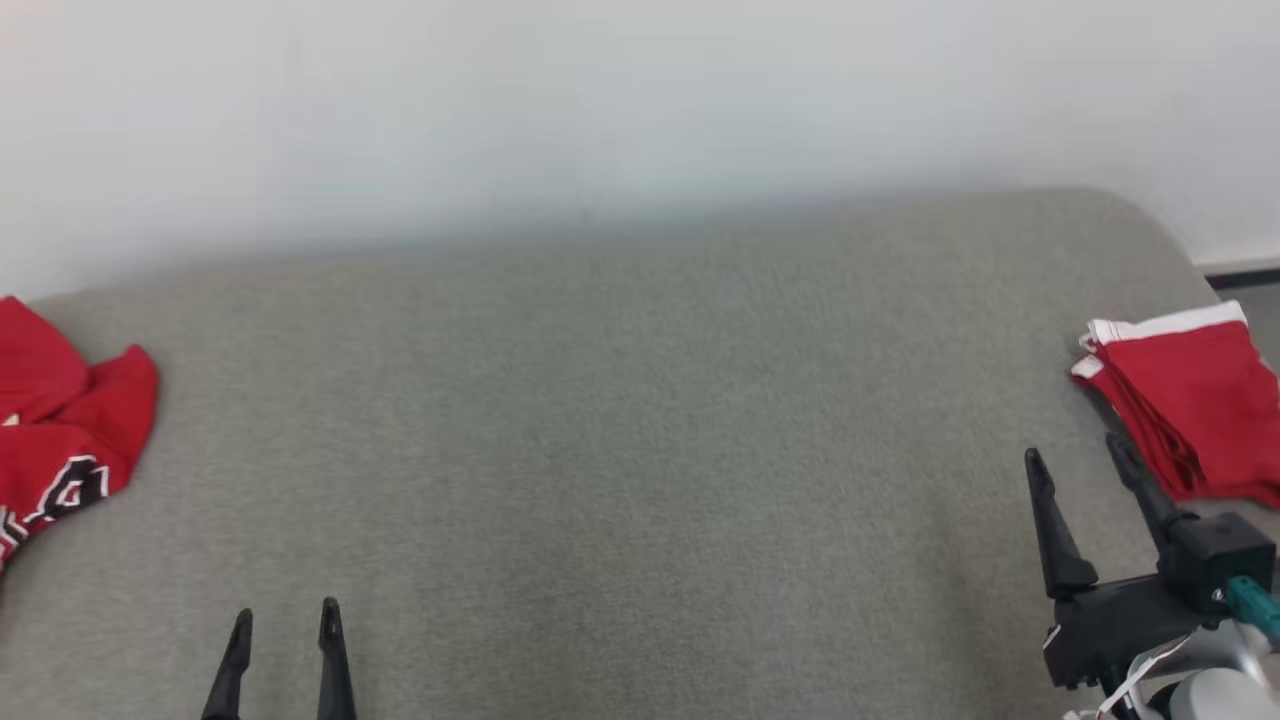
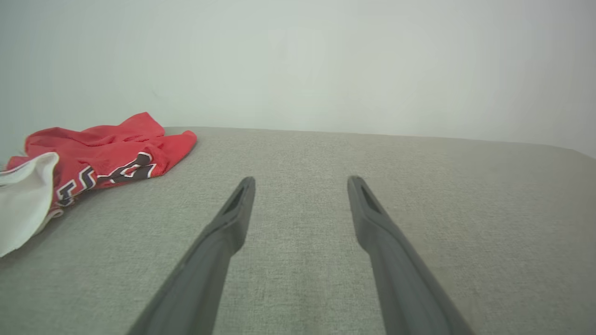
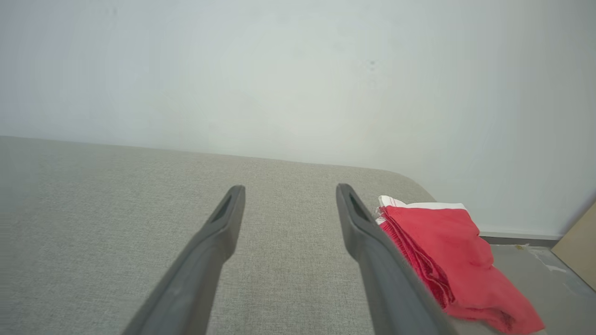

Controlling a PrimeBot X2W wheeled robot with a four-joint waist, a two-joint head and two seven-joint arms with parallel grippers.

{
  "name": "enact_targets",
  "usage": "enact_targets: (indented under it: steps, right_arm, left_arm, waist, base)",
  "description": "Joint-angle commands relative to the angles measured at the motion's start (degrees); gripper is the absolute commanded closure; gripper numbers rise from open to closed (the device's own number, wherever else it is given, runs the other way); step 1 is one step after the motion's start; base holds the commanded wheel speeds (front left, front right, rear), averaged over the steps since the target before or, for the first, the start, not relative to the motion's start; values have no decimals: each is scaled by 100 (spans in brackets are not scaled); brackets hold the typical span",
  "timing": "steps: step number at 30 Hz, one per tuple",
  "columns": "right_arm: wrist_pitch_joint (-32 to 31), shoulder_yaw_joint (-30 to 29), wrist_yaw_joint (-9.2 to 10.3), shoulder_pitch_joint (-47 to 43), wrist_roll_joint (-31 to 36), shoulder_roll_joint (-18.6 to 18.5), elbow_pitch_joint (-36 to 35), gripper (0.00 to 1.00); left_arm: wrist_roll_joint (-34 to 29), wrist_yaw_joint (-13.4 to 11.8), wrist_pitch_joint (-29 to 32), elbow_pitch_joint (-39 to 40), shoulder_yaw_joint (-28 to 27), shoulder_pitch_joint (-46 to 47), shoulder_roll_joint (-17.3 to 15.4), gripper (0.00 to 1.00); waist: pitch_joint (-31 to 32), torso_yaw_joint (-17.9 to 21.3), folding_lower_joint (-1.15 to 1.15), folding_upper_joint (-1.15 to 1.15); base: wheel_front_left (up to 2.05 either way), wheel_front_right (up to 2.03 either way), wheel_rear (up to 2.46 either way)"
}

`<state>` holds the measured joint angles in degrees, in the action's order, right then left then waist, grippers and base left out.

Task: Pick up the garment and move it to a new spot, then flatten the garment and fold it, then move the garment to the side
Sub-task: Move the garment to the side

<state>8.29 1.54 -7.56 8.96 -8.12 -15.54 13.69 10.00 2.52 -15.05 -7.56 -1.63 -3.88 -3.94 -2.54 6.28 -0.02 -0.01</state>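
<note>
1. L gripper (image 1: pixel 287 607): low left in head view, just the fingertips poking up from bottom edge, pointing fwd, approx parallel.
2. L jaws spread wide. L wrist view: both dark fingers (image 2: pixel 219 242) straight, well apart.
3. R gripper (image 1: pixel 1075 448): lower right in head view, reaching further fwd than L, tips leaning slightly left.
4. R jaws wide apart too.
5. R wrist: black gripper body (image 1: pixel 1130 620), teal fitting (image 1: pixel 1252 603), pale forearm (image 1: pixel 1215 692) at bottom right corner.

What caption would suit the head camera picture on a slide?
Open left gripper and right gripper above a grey upholstered surface; crumpled red jersey far left, folded red garment far right.
</note>
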Motion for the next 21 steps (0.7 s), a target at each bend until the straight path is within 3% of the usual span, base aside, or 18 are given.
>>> enact_targets:
  steps: [1, 11, 21]
  right_arm:
    - [84, 41, 16, -80, -67, 15, 48, 0]
    - [596, 368, 16, -326, -138, 243, 483, 0]
    - [688, 285, 16, -528, -106, 424, 615, 0]
  left_arm:
    - [20, -4, -18, -28, -45, -85, 26, 0]
    - [-18, -9, -18, -362, -337, -211, 90, 0]
    - [-60, 22, -19, -465, -416, -266, 107, 0]
  waist:
    - [300, -260, 2, 1]
    - [507, -399, 2, 1]
    - [568, -407, 2, 1]
  base:
    - [0, 0, 0]
    - [0, 0, 0]
    - [0, 0, 0]
